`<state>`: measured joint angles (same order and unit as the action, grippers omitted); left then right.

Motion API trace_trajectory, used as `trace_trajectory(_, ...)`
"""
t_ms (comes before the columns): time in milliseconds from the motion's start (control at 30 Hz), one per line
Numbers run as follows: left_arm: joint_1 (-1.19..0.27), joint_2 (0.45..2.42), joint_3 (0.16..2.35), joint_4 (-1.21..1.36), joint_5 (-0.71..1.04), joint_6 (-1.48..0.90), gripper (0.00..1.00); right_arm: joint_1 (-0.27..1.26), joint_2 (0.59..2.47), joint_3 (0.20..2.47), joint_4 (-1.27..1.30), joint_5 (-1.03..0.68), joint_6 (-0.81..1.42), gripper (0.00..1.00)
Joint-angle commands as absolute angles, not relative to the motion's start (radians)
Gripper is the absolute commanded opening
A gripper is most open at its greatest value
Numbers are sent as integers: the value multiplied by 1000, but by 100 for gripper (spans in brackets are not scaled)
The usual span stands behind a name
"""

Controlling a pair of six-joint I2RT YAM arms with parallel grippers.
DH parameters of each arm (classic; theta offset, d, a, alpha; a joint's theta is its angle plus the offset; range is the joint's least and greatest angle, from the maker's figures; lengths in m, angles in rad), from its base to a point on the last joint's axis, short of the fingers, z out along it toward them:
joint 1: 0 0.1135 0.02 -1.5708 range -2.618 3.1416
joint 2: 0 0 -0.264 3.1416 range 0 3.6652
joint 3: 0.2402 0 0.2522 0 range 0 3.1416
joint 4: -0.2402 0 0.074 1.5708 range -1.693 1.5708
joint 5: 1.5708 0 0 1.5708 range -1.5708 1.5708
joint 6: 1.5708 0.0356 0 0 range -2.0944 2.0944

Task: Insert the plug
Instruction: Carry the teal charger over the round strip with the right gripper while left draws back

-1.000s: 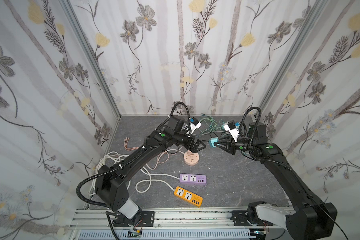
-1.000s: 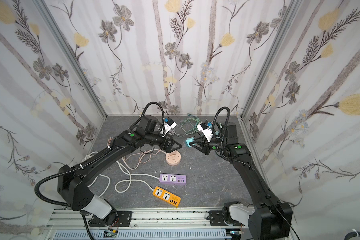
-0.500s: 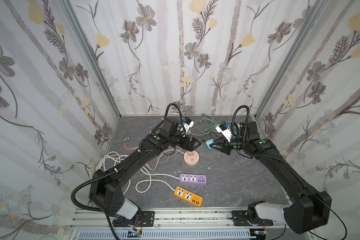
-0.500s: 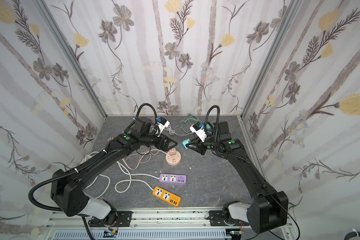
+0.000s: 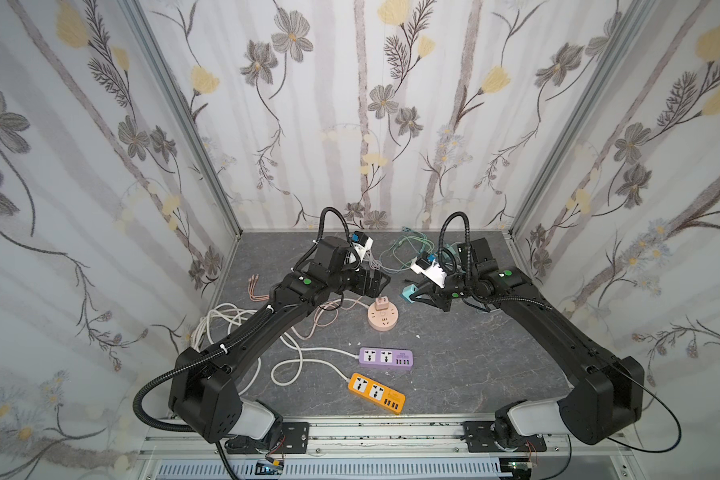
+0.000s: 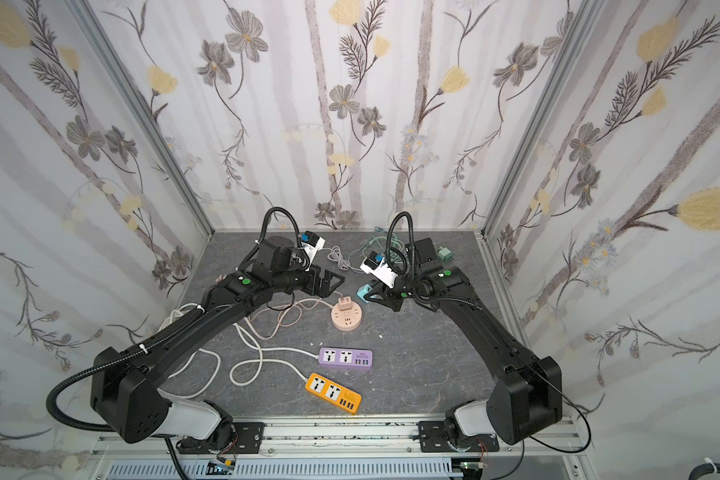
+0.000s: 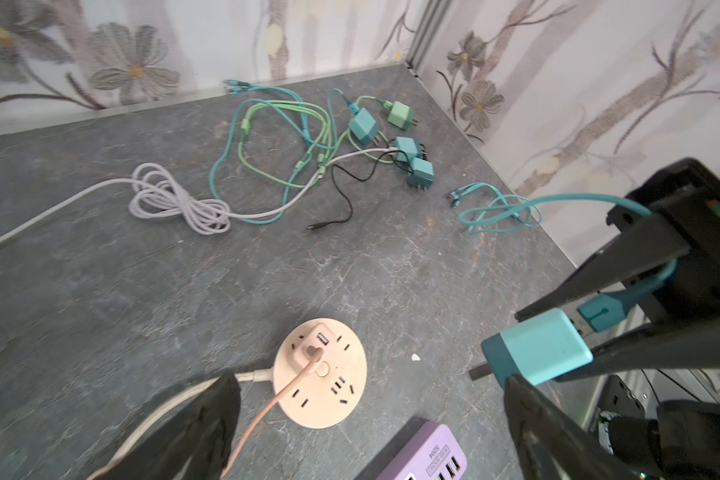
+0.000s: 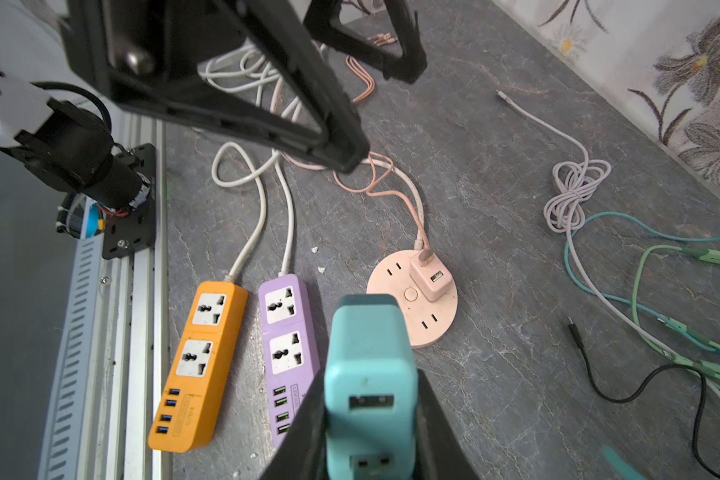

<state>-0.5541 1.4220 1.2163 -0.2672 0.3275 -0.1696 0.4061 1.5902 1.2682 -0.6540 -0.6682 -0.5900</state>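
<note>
My right gripper (image 8: 371, 419) is shut on the teal plug (image 8: 368, 365), a square charger block with two USB ports on its face. In both top views the plug (image 5: 408, 294) (image 6: 363, 292) hangs above the table, back and to the right of the round pink socket (image 5: 382, 319) (image 6: 347, 319). A pink adapter (image 5: 380, 301) sits in that socket. My left gripper (image 5: 378, 282) (image 7: 366, 432) is open and empty, just left of the plug (image 7: 537, 353) and above the pink socket (image 7: 321, 374). A teal cable (image 7: 599, 316) runs from the plug's rear.
A purple power strip (image 5: 386, 357) (image 8: 287, 332) and an orange one (image 5: 376, 392) (image 8: 200, 374) lie nearer the front rail. Teal and green chargers with tangled cables (image 7: 366, 129) lie at the back, beside a coiled white cable (image 7: 175, 203). White cords (image 5: 225, 324) loop at left.
My right gripper has carried the teal plug leftward and a little lower, toward the pink socket. My open left gripper has drawn back to the left.
</note>
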Motion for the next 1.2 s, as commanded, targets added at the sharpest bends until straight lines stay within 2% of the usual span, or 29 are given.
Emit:
trace_trajectory(0,-517,1377,1163,-181,233,-245,100,444,1661,1318,-749,-580,-777,0)
trace_trajectory(567,-434,1152,976,-203,83,-258,100,570,2020,1619,-954,-404,-976,0)
trace_trajectory(1167,-419,1143,952,-216,64,-253,100,618,2171,1718,-958,-325,-1078,0)
